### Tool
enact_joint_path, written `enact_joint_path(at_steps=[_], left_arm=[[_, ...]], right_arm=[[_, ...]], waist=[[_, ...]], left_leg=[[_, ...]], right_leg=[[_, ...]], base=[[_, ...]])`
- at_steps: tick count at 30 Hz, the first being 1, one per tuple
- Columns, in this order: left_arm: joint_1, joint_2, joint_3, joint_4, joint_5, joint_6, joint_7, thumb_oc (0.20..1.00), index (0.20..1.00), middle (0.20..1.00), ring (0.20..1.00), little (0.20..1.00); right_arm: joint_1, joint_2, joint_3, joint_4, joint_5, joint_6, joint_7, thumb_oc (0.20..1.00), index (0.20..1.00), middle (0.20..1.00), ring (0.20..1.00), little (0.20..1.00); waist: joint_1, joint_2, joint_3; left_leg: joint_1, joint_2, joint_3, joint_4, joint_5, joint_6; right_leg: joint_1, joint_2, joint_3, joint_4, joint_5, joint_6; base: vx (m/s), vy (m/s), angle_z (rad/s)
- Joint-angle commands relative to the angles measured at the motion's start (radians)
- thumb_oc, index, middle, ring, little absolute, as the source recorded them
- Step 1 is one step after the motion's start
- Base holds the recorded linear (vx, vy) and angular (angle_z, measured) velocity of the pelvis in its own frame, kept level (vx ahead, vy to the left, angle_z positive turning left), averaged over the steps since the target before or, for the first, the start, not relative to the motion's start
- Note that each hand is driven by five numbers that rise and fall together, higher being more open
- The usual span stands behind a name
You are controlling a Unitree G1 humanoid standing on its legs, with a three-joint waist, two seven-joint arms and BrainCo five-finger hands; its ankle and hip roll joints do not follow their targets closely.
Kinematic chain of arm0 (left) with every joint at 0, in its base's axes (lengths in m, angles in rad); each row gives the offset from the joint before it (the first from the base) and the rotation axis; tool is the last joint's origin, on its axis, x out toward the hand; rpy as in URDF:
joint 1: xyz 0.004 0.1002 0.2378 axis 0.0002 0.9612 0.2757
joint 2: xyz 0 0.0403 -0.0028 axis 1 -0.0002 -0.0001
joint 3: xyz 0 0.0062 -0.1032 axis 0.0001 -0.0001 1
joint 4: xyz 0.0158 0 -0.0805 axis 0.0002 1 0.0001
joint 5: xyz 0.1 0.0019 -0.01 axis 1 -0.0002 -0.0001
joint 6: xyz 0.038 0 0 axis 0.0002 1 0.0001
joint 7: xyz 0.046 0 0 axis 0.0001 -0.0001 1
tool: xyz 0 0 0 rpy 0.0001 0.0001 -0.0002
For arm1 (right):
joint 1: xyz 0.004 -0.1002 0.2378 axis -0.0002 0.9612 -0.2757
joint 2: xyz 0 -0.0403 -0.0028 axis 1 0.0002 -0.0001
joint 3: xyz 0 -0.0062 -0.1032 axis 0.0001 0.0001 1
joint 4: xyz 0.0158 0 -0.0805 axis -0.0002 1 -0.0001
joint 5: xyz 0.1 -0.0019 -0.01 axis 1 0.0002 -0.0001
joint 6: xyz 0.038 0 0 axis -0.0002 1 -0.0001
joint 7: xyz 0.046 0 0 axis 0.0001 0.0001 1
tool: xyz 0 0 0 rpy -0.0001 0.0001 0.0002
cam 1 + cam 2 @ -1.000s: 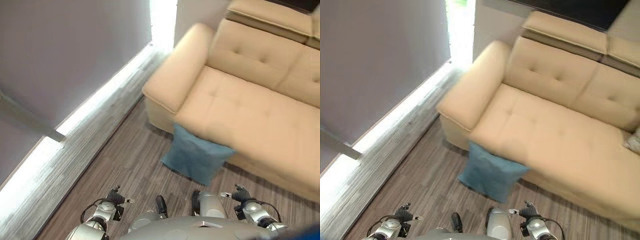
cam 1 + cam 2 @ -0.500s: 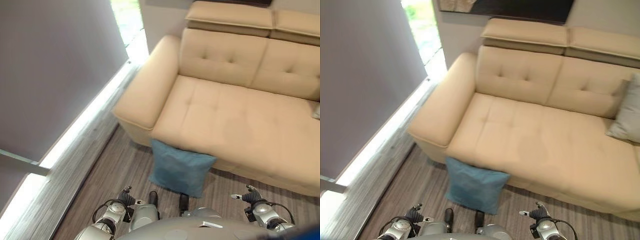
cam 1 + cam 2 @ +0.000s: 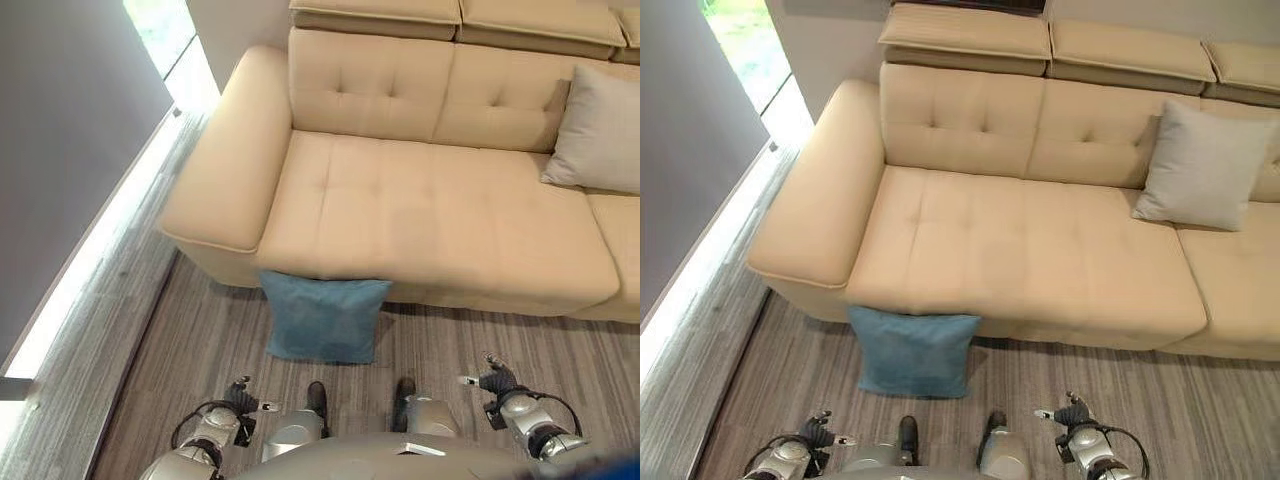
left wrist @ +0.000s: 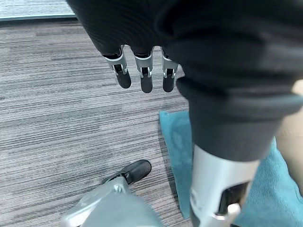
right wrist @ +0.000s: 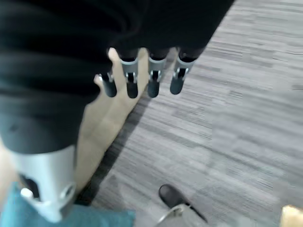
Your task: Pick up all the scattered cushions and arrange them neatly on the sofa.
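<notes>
A blue cushion [image 3: 322, 317] stands on the floor, leaning against the front of the beige sofa [image 3: 430, 205] just below its left seat. A grey cushion [image 3: 1205, 166] rests upright against the sofa's backrest further right. My left hand [image 4: 142, 75] hangs above the floor with its fingers straight and nothing in it; the blue cushion [image 4: 173, 137] lies a short way past it. My right hand [image 5: 142, 80] hangs the same way, open and empty, over the floor beside the sofa's base [image 5: 106, 118]. A corner of the blue cushion [image 5: 16, 215] shows there too.
The sofa's wide armrest [image 3: 225, 160] is at its left end. A grey wall [image 3: 60, 150] runs along the left, with a bright strip [image 3: 90, 270] where it meets the grey plank floor [image 3: 480, 340].
The whole picture has swung to the left, so the camera moved; the grey cushion has come into view. The blue cushion still leans in the same place. Both hands still hang empty.
</notes>
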Motion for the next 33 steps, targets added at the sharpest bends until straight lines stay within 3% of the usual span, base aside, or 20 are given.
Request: enact_joint_path(at_steps=[1,7,8,12,13,16,17,19,21,23,25,28,30,31,33], left_arm=[[-0.014,-0.013,0.004,0.013,0.027,-0.018,0.016,1.000,1.000,1.000,1.000,1.000],[-0.024,-0.017,-0.007,-0.002,0.020,-0.022,0.019,1.000,1.000,1.000,1.000,1.000],[-0.040,-0.008,-0.009,-0.012,0.004,-0.022,0.024,1.000,1.000,1.000,1.000,1.000],[-0.032,-0.019,-0.010,0.001,0.011,-0.024,0.020,1.000,1.000,1.000,1.000,1.000],[-0.026,-0.034,-0.018,0.002,0.013,-0.022,0.014,1.000,1.000,1.000,1.000,1.000],[-0.035,-0.045,-0.026,-0.007,0.010,-0.019,0.007,1.000,1.000,1.000,1.000,1.000],[-0.039,-0.055,-0.036,-0.012,0.007,-0.021,0.005,1.000,1.000,1.000,1.000,1.000],[-0.043,-0.058,-0.041,-0.014,0.005,-0.021,0.006,1.000,1.000,1.000,1.000,1.000],[-0.059,-0.061,-0.054,-0.025,-0.002,-0.023,0.012,1.000,1.000,1.000,1.000,1.000],[-0.069,-0.064,-0.064,-0.025,-0.003,-0.022,0.006,1.000,1.000,1.000,1.000,1.000],[-0.086,-0.038,-0.061,-0.039,-0.003,-0.031,0.009,1.000,1.000,1.000,1.000,1.000],[-0.079,-0.005,-0.037,-0.043,-0.011,-0.028,0.016,1.000,1.000,1.000,1.000,1.000],[-0.069,0.003,-0.025,-0.037,-0.011,-0.024,0.018,1.000,1.000,1.000,1.000,1.000],[-0.053,0.004,-0.015,-0.033,-0.013,-0.026,0.015,1.000,1.000,1.000,1.000,1.000],[-0.041,0.000,-0.017,-0.034,-0.012,-0.027,0.011,1.000,1.000,1.000,1.000,1.000]], right_arm=[[-0.012,-0.033,0.005,-0.013,-0.004,-0.012,-0.020,1.000,1.000,1.000,1.000,1.000],[-0.018,-0.044,0.000,-0.036,0.011,-0.018,-0.030,1.000,1.000,1.000,1.000,1.000],[-0.041,-0.043,0.011,-0.054,0.008,-0.019,-0.031,1.000,1.000,1.000,1.000,1.000],[-0.026,-0.041,0.012,-0.047,0.013,-0.024,-0.029,1.000,1.000,1.000,1.000,1.000],[-0.014,-0.043,-0.003,-0.047,0.029,-0.028,-0.027,1.000,1.000,1.000,1.000,1.000],[-0.010,-0.052,-0.012,-0.041,0.041,-0.029,-0.024,1.000,1.000,1.000,1.000,1.000],[-0.014,-0.060,-0.013,-0.034,0.047,-0.030,-0.022,1.000,1.000,1.000,1.000,1.000],[-0.017,-0.064,-0.013,-0.031,0.045,-0.029,-0.024,1.000,1.000,1.000,1.000,1.000],[-0.023,-0.070,-0.007,-0.031,0.037,-0.023,-0.024,1.000,1.000,1.000,1.000,1.000],[-0.024,-0.071,-0.015,-0.035,0.034,-0.020,-0.016,1.000,1.000,1.000,1.000,1.000],[-0.037,-0.052,-0.026,-0.045,0.042,-0.017,-0.020,1.000,1.000,1.000,1.000,1.000],[-0.041,-0.040,-0.027,-0.058,0.055,-0.019,-0.024,1.000,1.000,1.000,1.000,1.000],[-0.042,-0.039,-0.024,-0.059,0.054,-0.019,-0.021,1.000,1.000,1.000,1.000,1.000],[-0.040,-0.045,-0.018,-0.060,0.047,-0.027,-0.021,1.000,1.000,1.000,1.000,1.000],[-0.035,-0.051,-0.011,-0.058,0.050,-0.031,-0.021,1.000,1.000,1.000,1.000,1.000]], waist=[[-0.001,-0.014,-0.012],[-0.011,-0.006,-0.006],[-0.017,0.008,0.023],[-0.029,0.009,0.005],[-0.044,0.013,-0.001],[-0.053,0.011,0.012],[-0.054,0.007,0.021],[-0.056,0.006,0.024],[-0.042,0.002,0.020],[-0.041,0.015,0.018],[-0.042,-0.002,0.026],[-0.036,-0.001,0.028],[-0.030,0.005,0.023],[-0.019,0.017,0.015],[-0.026,0.020,0.007]], left_leg=[[-0.031,-0.029,0.005,0.108,-0.133,-0.047],[-0.037,-0.025,0.004,0.092,-0.125,-0.048],[-0.058,-0.014,0.004,0.096,-0.115,-0.046],[-0.062,-0.021,-0.007,0.114,-0.115,-0.060],[-0.059,-0.017,-0.019,0.134,-0.121,-0.076],[-0.097,-0.014,-0.024,0.238,-0.145,-0.092],[-0.129,-0.006,-0.040,0.303,-0.150,-0.103],[-0.144,0.021,-0.038,0.311,-0.143,-0.110],[-0.182,0.103,-0.083,0.246,-0.085,-0.132],[-0.177,0.080,-0.171,0.219,-0.087,-0.145],[-0.208,0.041,-0.114,0.285,-0.147,-0.115],[-0.194,0.038,-0.063,0.294,-0.174,-0.084],[-0.163,0.030,-0.045,0.271,-0.177,-0.068],[-0.115,0.009,-0.033,0.222,-0.170,-0.055],[-0.073,-0.026,-0.031,0.177,-0.160,-0.048]], right_leg=[[-0.034,0.035,0.023,-0.098,0.084,-0.026],[-0.046,0.044,0.034,-0.103,0.085,-0.024],[-0.117,0.051,0.015,-0.006,0.068,-0.031],[-0.068,0.082,0.047,-0.065,0.044,-0.059],[-0.047,0.104,0.075,-0.090,0.037,-0.071],[-0.030,0.107,0.070,-0.097,0.027,-0.090],[-0.016,0.101,0.075,-0.098,0.017,-0.099],[-0.008,0.096,0.072,-0.101,0.010,-0.099],[0.011,0.077,0.083,-0.107,-0.005,-0.079],[0.011,0.059,0.112,-0.084,-0.016,-0.073],[-0.044,-0.011,0.144,-0.065,0.045,-0.033],[-0.084,-0.031,0.130,-0.007,0.065,-0.033],[-0.088,-0.027,0.101,0.040,0.054,-0.046],[-0.085,0.003,0.053,0.079,0.032,-0.058],[-0.094,0.091,0.075,0.067,-0.006,-0.073]], base=[[0.02,-0.043,0.17],[-0.03,-0.057,-0.04],[-0.14,-0.066,-0.21],[0.01,-0.134,0.08],[0.11,-0.173,0.34],[0.05,-0.059,0.57],[0.08,0.052,0.43],[0.09,0.097,0.14],[0.25,0.267,0.07],[0.31,0.474,-0.28],[0.22,0.584,-1.08],[0.11,0.329,-1.06],[0.15,0.263,-0.50],[0.18,0.265,-0.18],[0.19,0.173,-0.27]])
